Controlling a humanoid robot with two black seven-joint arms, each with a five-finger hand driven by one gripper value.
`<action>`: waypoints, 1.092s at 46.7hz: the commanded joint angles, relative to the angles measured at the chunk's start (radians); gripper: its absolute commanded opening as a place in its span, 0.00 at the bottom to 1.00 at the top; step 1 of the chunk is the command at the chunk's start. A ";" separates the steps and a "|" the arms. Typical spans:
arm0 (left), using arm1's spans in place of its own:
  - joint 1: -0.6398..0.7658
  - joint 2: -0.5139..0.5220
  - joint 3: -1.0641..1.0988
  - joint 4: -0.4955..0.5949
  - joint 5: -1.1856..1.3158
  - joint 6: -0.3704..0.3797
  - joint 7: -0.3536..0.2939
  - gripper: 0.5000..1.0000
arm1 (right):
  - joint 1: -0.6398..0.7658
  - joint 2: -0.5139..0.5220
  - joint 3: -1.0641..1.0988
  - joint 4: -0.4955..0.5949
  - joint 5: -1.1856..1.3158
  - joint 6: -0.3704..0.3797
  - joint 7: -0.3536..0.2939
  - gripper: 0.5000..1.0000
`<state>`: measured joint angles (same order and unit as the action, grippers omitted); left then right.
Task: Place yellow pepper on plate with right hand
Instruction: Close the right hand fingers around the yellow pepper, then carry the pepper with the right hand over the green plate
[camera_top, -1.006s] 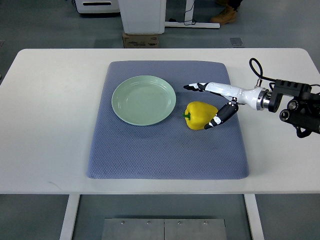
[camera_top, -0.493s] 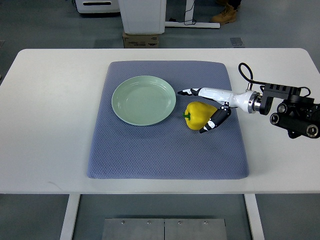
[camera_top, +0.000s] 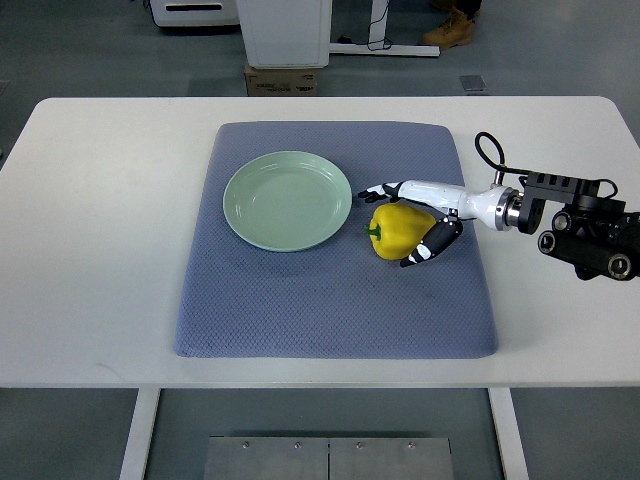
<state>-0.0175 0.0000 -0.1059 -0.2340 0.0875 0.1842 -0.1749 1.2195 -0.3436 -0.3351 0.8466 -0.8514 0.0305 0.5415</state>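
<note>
- The right robot hand (camera_top: 405, 224) brackets the glossy yellow bell pepper (camera_top: 399, 230), fingers spread, not yet clamped.
- Risk: the rounded pepper may roll off toward the pale green round plate (camera_top: 287, 200) beyond the fingertips.

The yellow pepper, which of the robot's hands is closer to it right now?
The right. The right hand brackets the yellow pepper from the picture's right, its fingers spread along the far side and the thumb on the near side. The left hand is out of view.

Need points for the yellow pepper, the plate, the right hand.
yellow pepper (camera_top: 396, 230), top view, middle of its body.
plate (camera_top: 240, 213), top view, left rim.
right hand (camera_top: 412, 222), top view, between fingers and thumb.
</note>
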 joint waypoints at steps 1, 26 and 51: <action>0.001 0.000 0.000 -0.001 0.001 0.000 0.000 1.00 | 0.000 0.000 -0.005 -0.003 0.000 0.000 0.001 0.75; 0.001 0.000 0.000 -0.001 0.000 0.000 0.000 1.00 | -0.003 -0.005 -0.013 -0.029 0.002 0.002 0.006 0.00; 0.001 0.000 0.000 0.001 0.001 0.000 0.000 1.00 | 0.051 0.041 0.149 -0.047 0.017 -0.004 -0.049 0.00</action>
<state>-0.0179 0.0000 -0.1058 -0.2345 0.0879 0.1842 -0.1748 1.2569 -0.3247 -0.1874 0.7999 -0.8342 0.0258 0.5160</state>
